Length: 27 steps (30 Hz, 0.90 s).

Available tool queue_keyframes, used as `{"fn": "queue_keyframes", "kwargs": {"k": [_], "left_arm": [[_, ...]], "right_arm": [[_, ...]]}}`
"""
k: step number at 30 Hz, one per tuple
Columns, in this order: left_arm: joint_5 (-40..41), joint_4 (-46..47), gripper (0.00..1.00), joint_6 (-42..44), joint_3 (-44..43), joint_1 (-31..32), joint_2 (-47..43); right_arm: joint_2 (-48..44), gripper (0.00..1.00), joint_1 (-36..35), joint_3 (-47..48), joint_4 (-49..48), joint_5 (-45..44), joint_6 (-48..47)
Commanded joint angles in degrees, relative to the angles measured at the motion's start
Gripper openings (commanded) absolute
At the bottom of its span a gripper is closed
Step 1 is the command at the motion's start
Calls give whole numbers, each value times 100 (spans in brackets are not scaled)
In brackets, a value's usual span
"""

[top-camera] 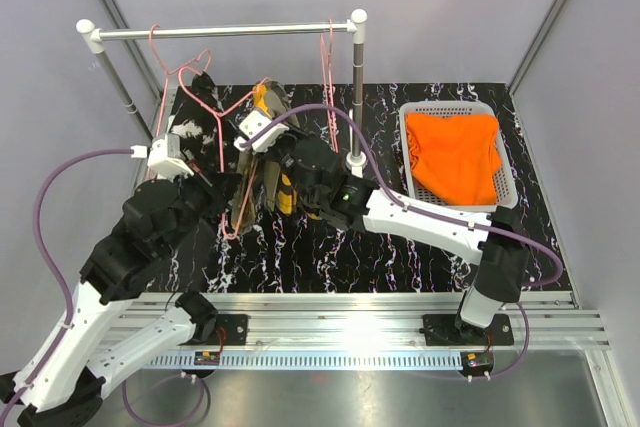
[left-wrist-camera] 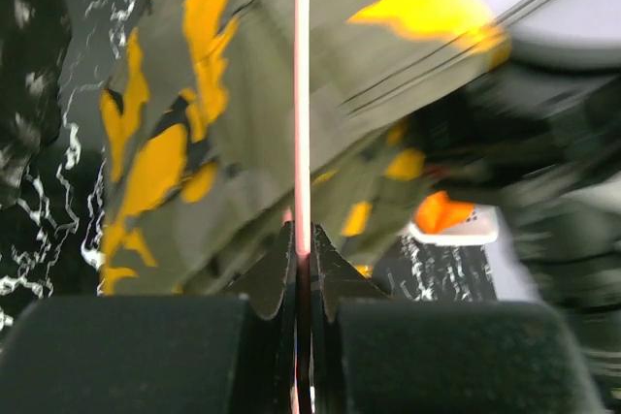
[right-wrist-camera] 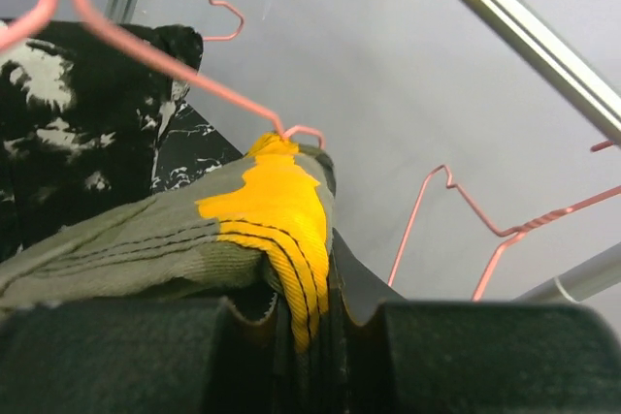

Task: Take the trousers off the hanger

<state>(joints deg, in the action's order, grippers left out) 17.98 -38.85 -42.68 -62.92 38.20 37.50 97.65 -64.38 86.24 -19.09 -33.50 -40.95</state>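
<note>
Olive camouflage trousers (right-wrist-camera: 262,220) are pinched by the right gripper (right-wrist-camera: 309,322), whose two fingers are closed on a fold of the cloth at an orange patch with dark stitching. The fabric runs from between the fingertips up and to the left in the right wrist view. Its top edge meets the thin wire of a pink hanger (right-wrist-camera: 175,65) just above the grip. The left gripper (left-wrist-camera: 303,269) is clamped shut on that same kind of pink wire, which runs straight up from its fingertips. The camouflage cloth hangs just beyond them, spreading to both sides of the wire. To the left of the right gripper the black speckled trousers (right-wrist-camera: 87,133) hang near the camouflage pair. Whether the two touch is not clear. Above and behind both grippers runs the metal rail (top-camera: 220,33) on its two posts. An empty pink hanger (top-camera: 328,57) hangs near its right end. Well apart to the right of the right gripper, the orange trousers (top-camera: 455,155) lie crumpled in a grey basket (top-camera: 405,147) on the black marbled table (top-camera: 400,247).
</note>
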Motion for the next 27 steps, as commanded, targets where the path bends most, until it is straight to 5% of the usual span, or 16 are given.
{"fn": "queue_keyframes", "kwargs": {"k": [1,9,18,27], "left_arm": [[57,378,0,-135,244,21,-207],[-180,519,0,-628,1508,30,-673],[65,370,0,-654,1976,30,-770],[-92,570,0,-618,2081,30,-699]], "right_arm": [[-589,0,110,858,-763,-184,-97],[-440,0,110,2150,-158,-183,-141],[-44,0,119,5023,1801,-368,148],[-1017,0,110,4818,2086,-500,290]]}}
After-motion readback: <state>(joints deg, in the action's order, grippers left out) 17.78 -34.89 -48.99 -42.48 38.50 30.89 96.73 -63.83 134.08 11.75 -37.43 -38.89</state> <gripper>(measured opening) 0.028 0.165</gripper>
